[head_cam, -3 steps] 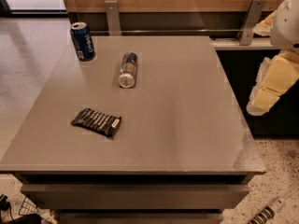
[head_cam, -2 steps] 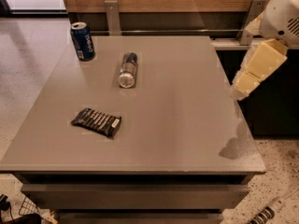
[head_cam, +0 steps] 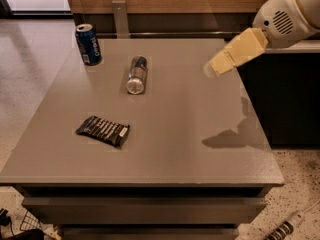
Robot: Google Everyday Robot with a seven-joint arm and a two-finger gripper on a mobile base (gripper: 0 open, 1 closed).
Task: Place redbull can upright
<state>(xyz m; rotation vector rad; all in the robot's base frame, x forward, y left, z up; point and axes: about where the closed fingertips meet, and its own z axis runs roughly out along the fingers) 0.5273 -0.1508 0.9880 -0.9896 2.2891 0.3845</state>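
The redbull can lies on its side on the grey table, in the far left half, with one shiny silver end facing me. The gripper is at the end of the white arm that comes in from the upper right. It hangs above the table's far right part, well to the right of the can and apart from it. Nothing shows in it.
A blue Pepsi can stands upright at the far left corner. A dark snack bar wrapper lies flat on the near left part. A dark counter stands to the right of the table. The arm's shadow falls on the right side.
The arm and gripper have swung left from beside the table's right edge, over the table's far right part. The cans and the wrapper have not moved.
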